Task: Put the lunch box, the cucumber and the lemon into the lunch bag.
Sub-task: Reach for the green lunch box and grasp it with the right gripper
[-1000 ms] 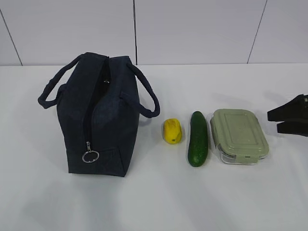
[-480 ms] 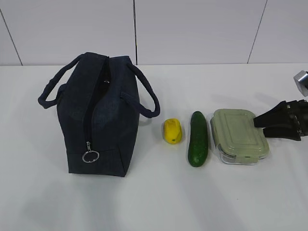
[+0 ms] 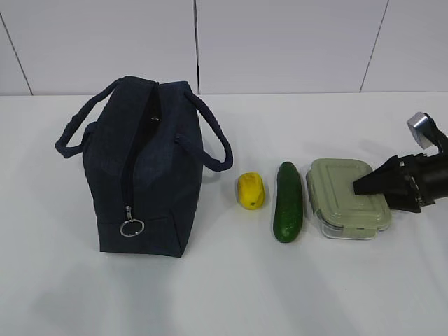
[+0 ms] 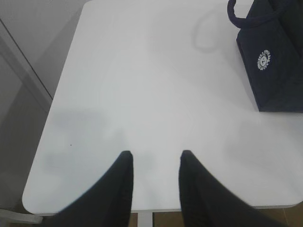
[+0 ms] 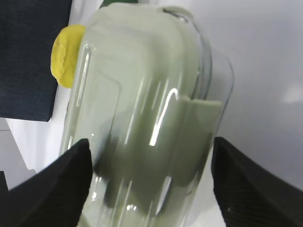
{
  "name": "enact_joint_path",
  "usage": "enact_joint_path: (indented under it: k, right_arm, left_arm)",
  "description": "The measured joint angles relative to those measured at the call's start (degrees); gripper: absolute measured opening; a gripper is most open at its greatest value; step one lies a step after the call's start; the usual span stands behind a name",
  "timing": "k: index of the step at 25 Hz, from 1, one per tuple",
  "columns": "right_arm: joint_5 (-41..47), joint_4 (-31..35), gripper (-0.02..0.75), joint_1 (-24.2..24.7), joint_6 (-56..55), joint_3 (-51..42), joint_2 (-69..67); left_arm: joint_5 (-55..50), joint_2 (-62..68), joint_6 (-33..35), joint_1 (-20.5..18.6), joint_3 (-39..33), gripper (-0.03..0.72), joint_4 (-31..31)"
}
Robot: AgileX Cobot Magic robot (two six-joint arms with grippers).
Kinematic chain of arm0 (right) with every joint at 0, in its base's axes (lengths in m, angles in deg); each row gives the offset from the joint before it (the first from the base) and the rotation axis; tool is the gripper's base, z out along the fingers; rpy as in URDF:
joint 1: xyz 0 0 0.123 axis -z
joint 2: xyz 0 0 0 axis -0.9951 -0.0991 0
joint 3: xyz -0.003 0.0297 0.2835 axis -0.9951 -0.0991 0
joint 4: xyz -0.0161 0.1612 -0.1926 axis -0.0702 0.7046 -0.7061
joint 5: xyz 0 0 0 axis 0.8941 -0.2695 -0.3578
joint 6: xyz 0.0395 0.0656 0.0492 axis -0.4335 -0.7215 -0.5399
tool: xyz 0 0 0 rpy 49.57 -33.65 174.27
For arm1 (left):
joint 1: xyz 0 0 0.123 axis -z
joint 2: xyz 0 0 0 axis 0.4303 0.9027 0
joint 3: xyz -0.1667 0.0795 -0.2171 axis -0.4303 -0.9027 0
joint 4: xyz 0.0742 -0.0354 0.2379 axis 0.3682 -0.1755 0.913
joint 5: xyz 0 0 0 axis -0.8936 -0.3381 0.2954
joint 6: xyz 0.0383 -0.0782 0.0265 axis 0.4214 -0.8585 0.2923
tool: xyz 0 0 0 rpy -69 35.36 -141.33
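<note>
Setting: A white worktop [image 3: 224, 294] stood before a pale panelled wall, seen from the front at a downward slant.
Lunch bag: The dark navy lunch bag [image 3: 140, 175] stood upright at the left of the worktop, its two loop handles spread to either side and a metal ring pull [image 3: 131, 227] hanging low on its near end. The zipper above the pull looked parted, though the inside could not be seen.
Lemon: The yellow lemon [image 3: 250, 190] lay just right of the bag, apart from it.
Cucumber: The dark green cucumber [image 3: 288, 201] lay lengthwise, near to far, between the lemon and the lunch box, close beside the box.
Lunch box: The clear glass lunch box [image 3: 346, 198] with its sage-green lid sat at the right of the row, lid on.
Right claw: The right claw [image 3: 364, 186] reached in from the right edge, its black tip over the box's right side. In the wrist view its fingers [image 5: 57, 187] stood spread wide on either side of the box, not clamped on it.
Left claw: The left claw [image 4: 154, 158] hovered over bare worktop near the left edge, well apart from the bag, its fingers partly parted and holding nothing.
</note>
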Motion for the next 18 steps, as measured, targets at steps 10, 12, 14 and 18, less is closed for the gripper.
enact_joint_path:
  k: [10, 12, 14, 18]
  right_arm:
    - [1.7, 2.1, 0.596, -0.1, -0.2, 0.3, -2.6]
    - [1.8, 2.1, 0.596, -0.1, -0.4, 0.3, -2.7]
    - [1.8, 2.1, 0.596, -0.1, -0.5, 0.4, -2.7]
    - [1.9, 2.4, 0.596, -0.1, -0.6, 0.4, -2.7]
  left_arm:
    - [0.0, 0.0, 0.0, 0.0, 0.0, 0.237, 0.0]
    - [0.0, 0.0, 0.0, 0.0, 0.0, 0.237, 0.0]
    - [0.0, 0.0, 0.0, 0.0, 0.0, 0.237, 0.0]
    - [0.0, 0.0, 0.0, 0.0, 0.0, 0.237, 0.0]
